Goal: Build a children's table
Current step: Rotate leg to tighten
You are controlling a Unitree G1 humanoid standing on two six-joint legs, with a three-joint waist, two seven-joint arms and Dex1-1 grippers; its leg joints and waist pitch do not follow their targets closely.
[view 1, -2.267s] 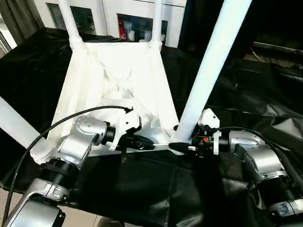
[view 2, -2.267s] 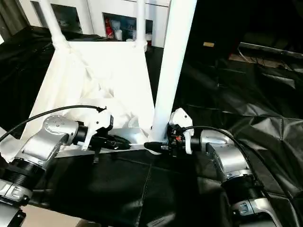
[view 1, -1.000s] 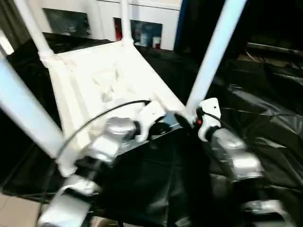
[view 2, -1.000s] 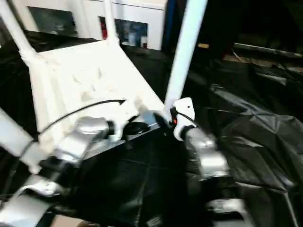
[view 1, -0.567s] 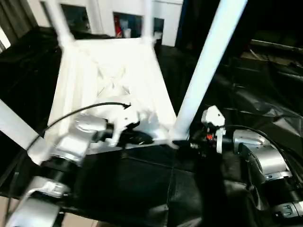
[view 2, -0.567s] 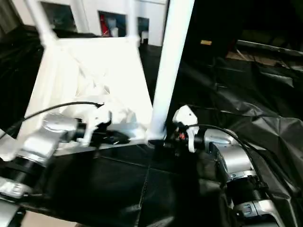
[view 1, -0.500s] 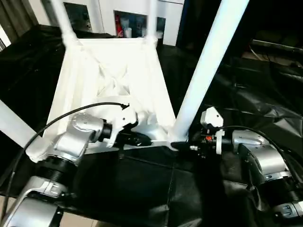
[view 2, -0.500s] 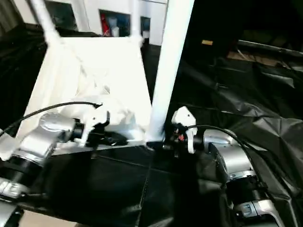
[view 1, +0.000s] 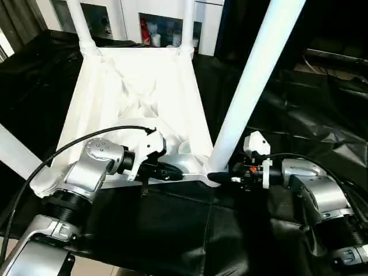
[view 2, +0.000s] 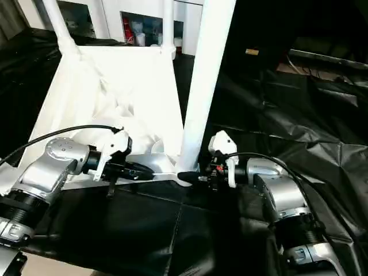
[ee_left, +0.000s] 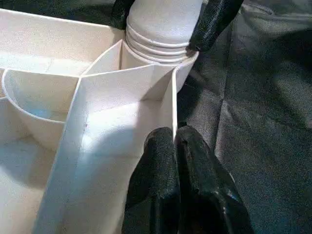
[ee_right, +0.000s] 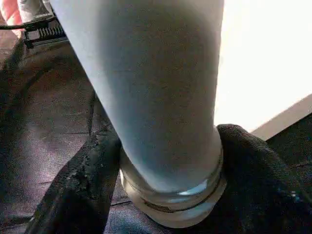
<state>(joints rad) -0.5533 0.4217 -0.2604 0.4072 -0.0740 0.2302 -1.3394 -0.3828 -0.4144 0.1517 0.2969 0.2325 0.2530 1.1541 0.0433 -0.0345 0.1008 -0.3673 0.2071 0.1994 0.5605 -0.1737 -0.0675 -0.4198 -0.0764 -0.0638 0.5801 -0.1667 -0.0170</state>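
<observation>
Both grippers work at the near edge of the upturned white tabletop (view 1: 138,103), which lies underside-up on the black-draped work table (view 1: 299,132) with its legs pointing up. Reaching in from seven o'clock, the left gripper (ee_left: 174,139) has its two black fingers pressed together on the thin raised rim (ee_left: 171,105) of the tabletop, just beside the near corner socket (ee_left: 161,58). From four o'clock the right gripper (ee_right: 168,195) comes in level with the cloth, its padded fingers (ee_right: 83,180) wrapped on either side of the ringed base of the near right leg (view 1: 253,80), where that tube enters the socket. Two far legs (view 1: 80,26) stand at eleven and twelve o'clock, and a fourth leg (view 1: 14,152) crosses at nine o'clock. No readable writing appears on the table parts or either arm.
</observation>
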